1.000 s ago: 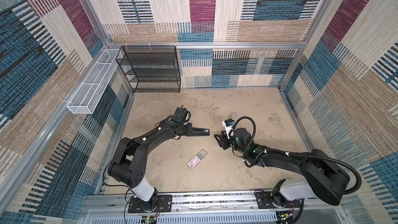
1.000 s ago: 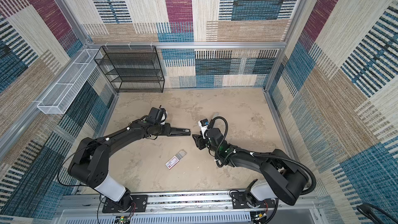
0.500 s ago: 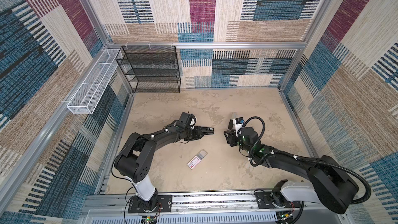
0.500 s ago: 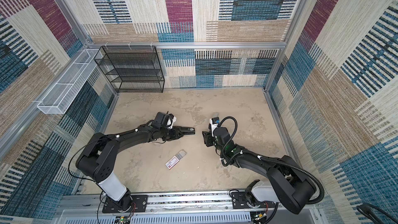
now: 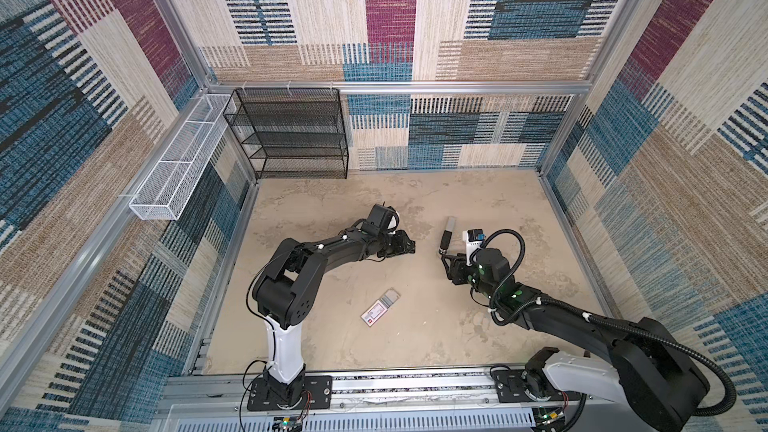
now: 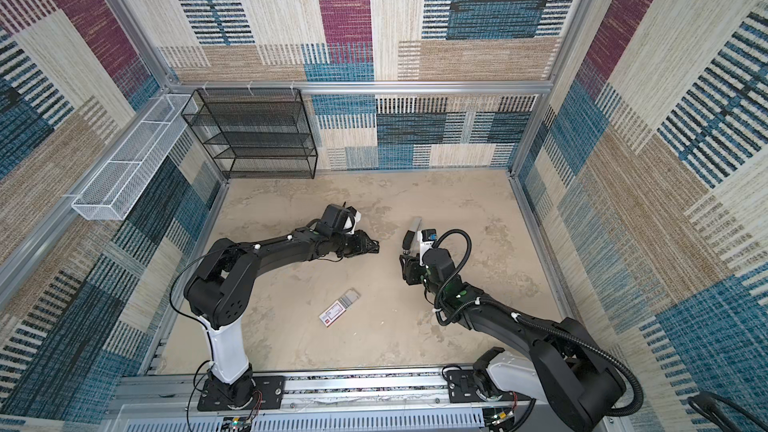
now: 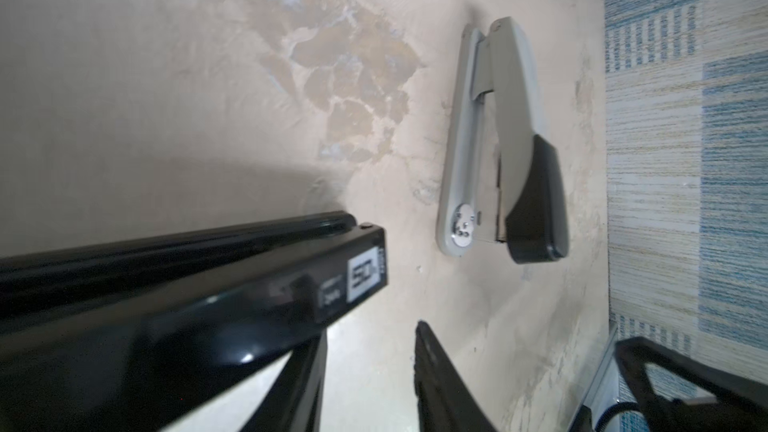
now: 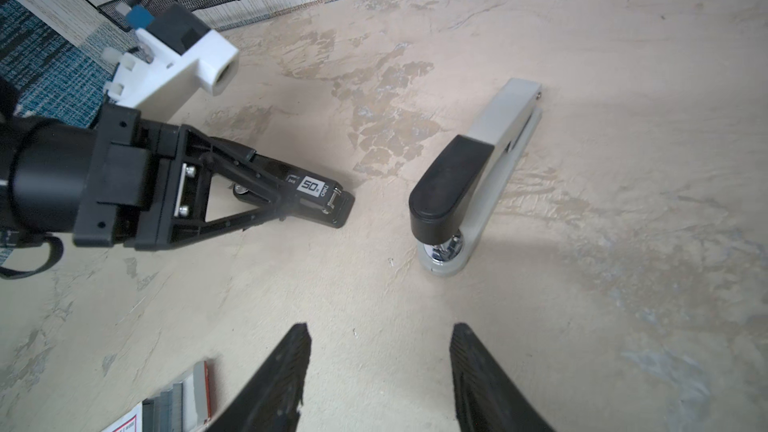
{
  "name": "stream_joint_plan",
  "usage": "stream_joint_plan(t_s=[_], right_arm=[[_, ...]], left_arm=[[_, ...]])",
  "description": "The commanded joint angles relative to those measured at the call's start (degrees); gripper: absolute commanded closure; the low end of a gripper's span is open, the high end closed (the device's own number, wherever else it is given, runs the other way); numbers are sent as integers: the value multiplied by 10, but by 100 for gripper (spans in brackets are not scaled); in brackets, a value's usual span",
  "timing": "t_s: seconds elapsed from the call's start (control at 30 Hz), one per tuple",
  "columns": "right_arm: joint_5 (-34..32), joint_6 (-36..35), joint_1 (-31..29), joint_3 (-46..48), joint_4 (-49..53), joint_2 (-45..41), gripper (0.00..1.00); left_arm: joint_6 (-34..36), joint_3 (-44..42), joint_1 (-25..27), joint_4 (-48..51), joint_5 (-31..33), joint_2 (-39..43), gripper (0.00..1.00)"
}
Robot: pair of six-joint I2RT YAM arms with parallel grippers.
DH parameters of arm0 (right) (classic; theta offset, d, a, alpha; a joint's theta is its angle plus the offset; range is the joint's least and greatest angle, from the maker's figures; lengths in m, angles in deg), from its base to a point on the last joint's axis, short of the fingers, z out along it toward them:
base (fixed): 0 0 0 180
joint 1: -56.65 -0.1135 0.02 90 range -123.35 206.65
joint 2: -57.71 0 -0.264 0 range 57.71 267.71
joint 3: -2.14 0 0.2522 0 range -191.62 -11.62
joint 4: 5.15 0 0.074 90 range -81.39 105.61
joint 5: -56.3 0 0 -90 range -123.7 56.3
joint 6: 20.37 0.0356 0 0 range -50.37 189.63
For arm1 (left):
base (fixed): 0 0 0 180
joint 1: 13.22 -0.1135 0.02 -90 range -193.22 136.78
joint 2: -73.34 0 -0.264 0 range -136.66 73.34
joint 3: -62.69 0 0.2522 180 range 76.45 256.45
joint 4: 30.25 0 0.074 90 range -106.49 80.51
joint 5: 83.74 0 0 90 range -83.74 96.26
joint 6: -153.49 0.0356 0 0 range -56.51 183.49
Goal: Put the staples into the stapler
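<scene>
The flat white cardboard staple box [image 5: 380, 308] lies front-centre on the beige desk [image 5: 332, 347], the slim black stapler [image 8: 320, 197] behind it, the grey black-tipped stapler [image 5: 448, 231] right of that.

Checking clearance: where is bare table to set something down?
Free: the back strip between the black shelf and right wall, and the front around the staple box. Crowded: mid-table, black stapler, grey stapler and right tool.

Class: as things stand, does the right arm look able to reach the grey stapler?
Probably yes. The right gripper is open and empty, and the grey stapler lies close ahead of it with bare table between; the left gripper, beside the black stapler, is clear of that path.
</scene>
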Motion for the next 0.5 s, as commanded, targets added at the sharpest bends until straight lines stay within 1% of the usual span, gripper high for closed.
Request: stream_joint_plan(t_s=[0.0, 0.03, 0.1, 0.13, 0.27, 0.37, 0.43, 0.47], right_arm=[[2, 5, 0, 4, 4, -16, 30], [2, 5, 0, 5, 4, -22, 27], [2, 2, 1, 6, 5, -33, 14], [4, 0, 2, 5, 6, -35, 11], [31, -7, 3, -15, 14, -16, 9], [36, -2, 7, -33, 25, -5, 8], [48, -1, 15, -40, 29, -5, 0], [52, 2, 20, -46, 33, -5, 0]], left_arm=[[9, 4, 5, 11, -4, 20, 59], [12, -1, 5, 18, -3, 33, 59], [26, -18, 5, 38, 11, 68, 57], [35, -25, 4, 50, 22, 85, 56], [75, -43, -2, 122, 91, 154, 52], [106, -49, -6, 174, 161, 195, 48], [118, -64, -12, 187, 201, 222, 45], [122, -73, -17, 192, 214, 234, 43]])
